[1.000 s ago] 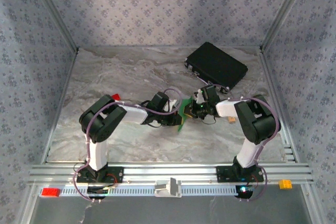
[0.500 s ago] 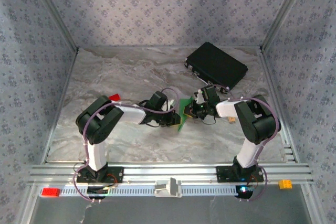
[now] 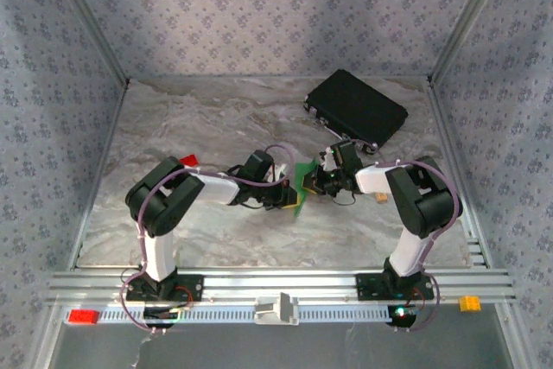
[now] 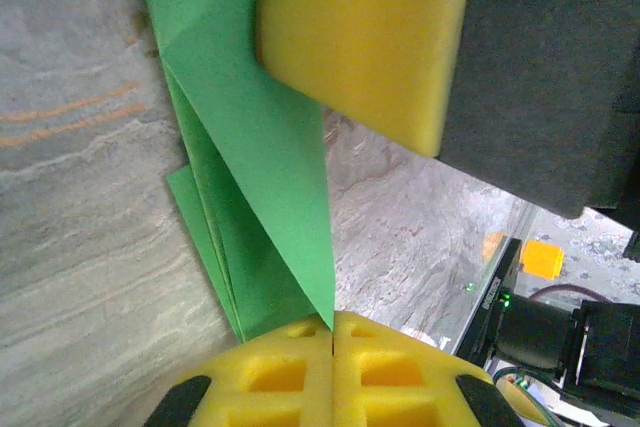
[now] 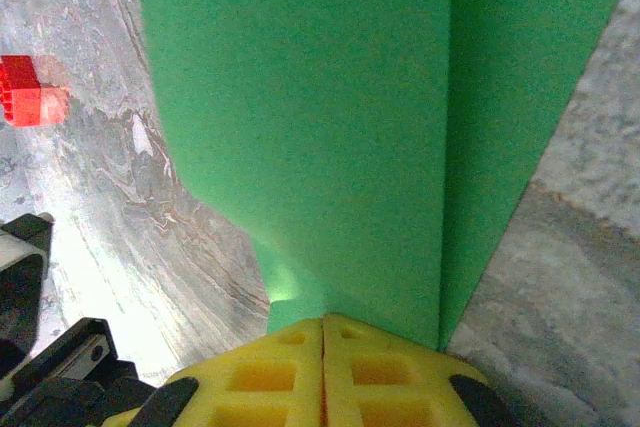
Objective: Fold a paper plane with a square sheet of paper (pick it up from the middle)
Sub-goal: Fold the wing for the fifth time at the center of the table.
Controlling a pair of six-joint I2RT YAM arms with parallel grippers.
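The square sheet of paper (image 3: 302,181) is bright green, folded into several layers with a pointed end, and held upright just above the table between both grippers. In the left wrist view the paper (image 4: 250,147) narrows to a tip, and my left gripper (image 4: 332,329) is shut on that tip. The right gripper's yellow fingertip (image 4: 370,37) presses the paper from the far side. In the right wrist view the paper (image 5: 340,117) shows a vertical crease, and my right gripper (image 5: 323,323) is shut on its lower edge. From above, the left gripper (image 3: 290,196) and right gripper (image 3: 313,181) meet mid-table.
A black rectangular case (image 3: 356,108) lies at the back right. A small red block (image 3: 188,160) sits behind the left arm and also appears in the right wrist view (image 5: 30,92). A small tan piece (image 3: 380,198) lies by the right forearm. Patterned walls enclose the marble table (image 3: 173,118).
The left arm's elbow has dropped slightly to the left, uncovering more of the red block. The left jaws have pressed fully together on the paper's tip. The right arm stays still.
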